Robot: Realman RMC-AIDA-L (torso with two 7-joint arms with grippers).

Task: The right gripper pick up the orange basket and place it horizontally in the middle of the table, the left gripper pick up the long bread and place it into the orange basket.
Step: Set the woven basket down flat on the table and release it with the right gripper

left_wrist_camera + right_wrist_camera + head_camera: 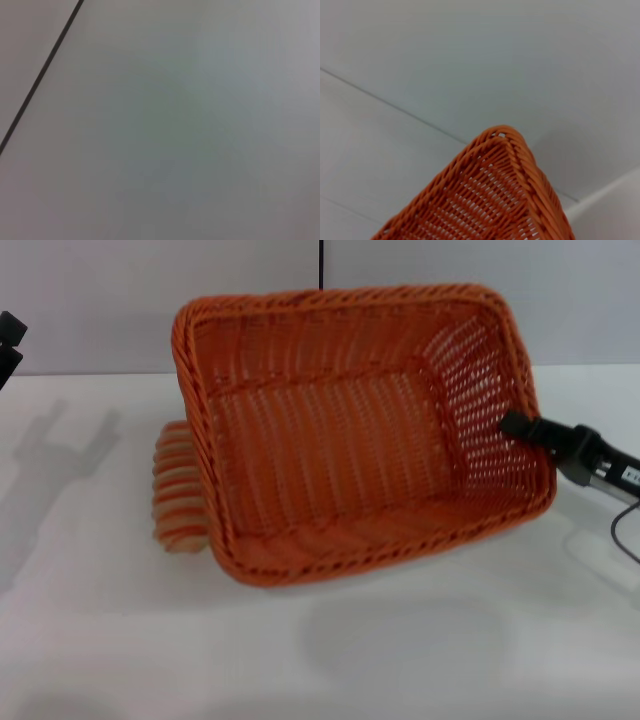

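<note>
Orange basket (330, 440) tilted above the table (400, 660), long bread (178, 485) behind its left side.

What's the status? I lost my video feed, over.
Right gripper gripping orange basket by its right wall, basket tilted up off table. Left gripper idle at far left. Long bread half hidden behind basket.

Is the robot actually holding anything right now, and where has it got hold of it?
Yes. The right claw grips the orange basket by its right side wall, lifting it tilted. The left claw, at the far left, holds nothing.
</note>
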